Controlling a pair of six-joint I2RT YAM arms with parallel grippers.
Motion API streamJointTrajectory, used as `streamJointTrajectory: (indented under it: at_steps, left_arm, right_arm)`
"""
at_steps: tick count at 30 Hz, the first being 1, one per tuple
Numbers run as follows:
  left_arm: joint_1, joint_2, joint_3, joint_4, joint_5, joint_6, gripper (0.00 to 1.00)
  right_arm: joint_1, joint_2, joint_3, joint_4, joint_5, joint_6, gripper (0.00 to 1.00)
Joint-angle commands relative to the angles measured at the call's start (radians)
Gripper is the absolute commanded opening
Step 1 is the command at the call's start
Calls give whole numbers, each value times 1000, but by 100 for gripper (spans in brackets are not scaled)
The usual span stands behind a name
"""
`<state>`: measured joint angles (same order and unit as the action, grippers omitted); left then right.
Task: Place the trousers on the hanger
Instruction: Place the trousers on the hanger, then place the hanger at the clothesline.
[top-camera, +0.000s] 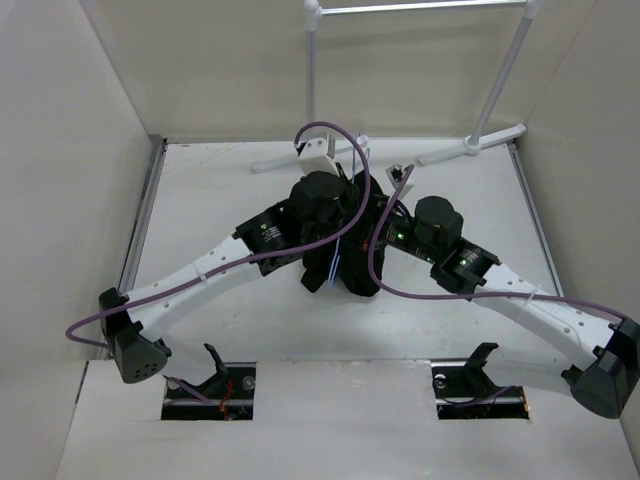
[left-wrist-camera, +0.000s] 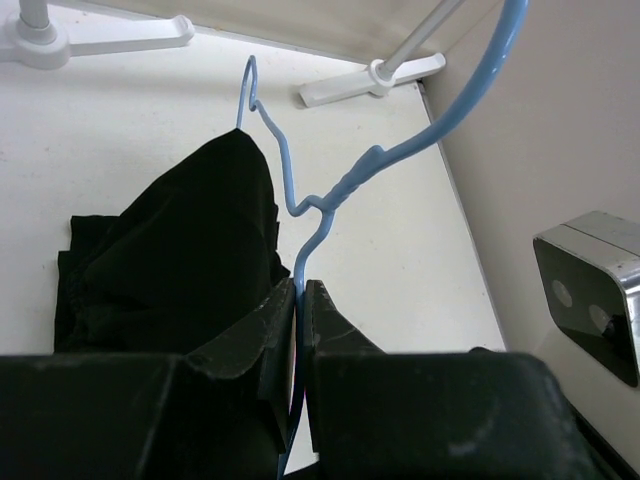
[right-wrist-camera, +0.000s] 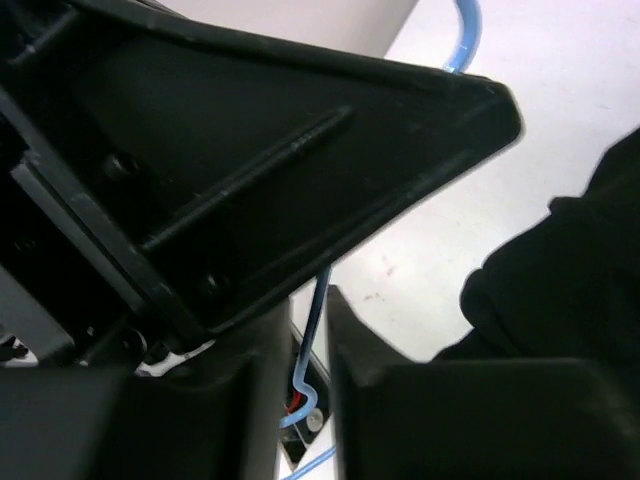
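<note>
White table (top-camera: 200, 210) and pale walls (top-camera: 60, 120) are all around us, and at the back stands a white rail stand (top-camera: 497, 92) made of thin poles with flat feet; in the middle of the table both arms meet over the soft black cloth trousers (left-wrist-camera: 190, 250), which lie in a heap under them; the thin pale blue wire hanger (left-wrist-camera: 350, 180) sticks up out of that heap with its hook high up near the wall; our left gripper (left-wrist-camera: 300, 292) has its jaws closed tight on the hanger's wire just below the twisted neck; our right gripper (right-wrist-camera: 308, 308) has its jaws close together with the same blue wire running between them, but we cannot tell if they pinch it or only sit around it; we think the job is part done, because some of the black cloth seems to hang over one side of the hanger, up by its bent corner, while the rest is bunched on the table; what is left, we guess, is to get the cloth sitting evenly on the hanger so it does not slide off, and then let go; the things in the way are few but close; the two grippers are right beside each other, the purple cables (top-camera: 330, 130) loop over the heap, the grey camera block (left-wrist-camera: 590, 295) on the right arm sits near the left gripper, and the rail stand's feet are just behind, so the hook could catch there.
</note>
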<state>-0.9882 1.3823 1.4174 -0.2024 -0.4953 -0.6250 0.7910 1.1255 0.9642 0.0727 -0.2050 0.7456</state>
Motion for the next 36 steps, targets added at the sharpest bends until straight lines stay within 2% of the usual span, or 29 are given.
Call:
streamJointTrajectory:
  at_steps: [1, 4, 6, 10, 14, 15, 16, 17, 21, 26, 32, 36]
  left_arm:
    - [0, -55, 51, 90, -22, -10, 3]
    - [9, -83, 38, 107, -35, -16, 11]
    - [16, -106, 28, 124, -40, -19, 22]
    - [35, -167, -1, 158, -28, -18, 44]
    - [50, -244, -49, 182, -11, -16, 56]
    - [53, -262, -64, 185, -8, -15, 62]
    - [56, -284, -80, 190, -6, -15, 74]
    - [61, -304, -95, 192, -3, -13, 100]
    - [101, -390, -173, 150, -6, -18, 100]
    - [145, -482, -310, 49, -26, -62, 100]
    - [182, -554, -469, -11, -9, -146, 100]
    - [194, -563, -523, -28, 4, -176, 100]
  right_arm:
    - [20, -7, -7, 113, 1, 35, 17]
    - [18, -44, -13, 111, 18, 61, 11]
    - [15, -70, -9, 108, 29, 73, 9]
    - [-58, -90, 14, 81, 1, 84, 7]
    - [-135, -66, 79, 41, -34, 67, 6]
    - [-153, -52, 99, 35, -45, 60, 6]
    - [-175, -38, 122, 27, -54, 51, 6]
    - [-202, -23, 149, 10, -66, 40, 6]
    - [-331, 58, 302, -54, -137, 5, 5]
    - [-503, 255, 559, -103, -244, 4, 5]
    - [-594, 514, 896, -188, -269, 14, 4]
    - [-625, 647, 1066, -217, -269, 27, 4]
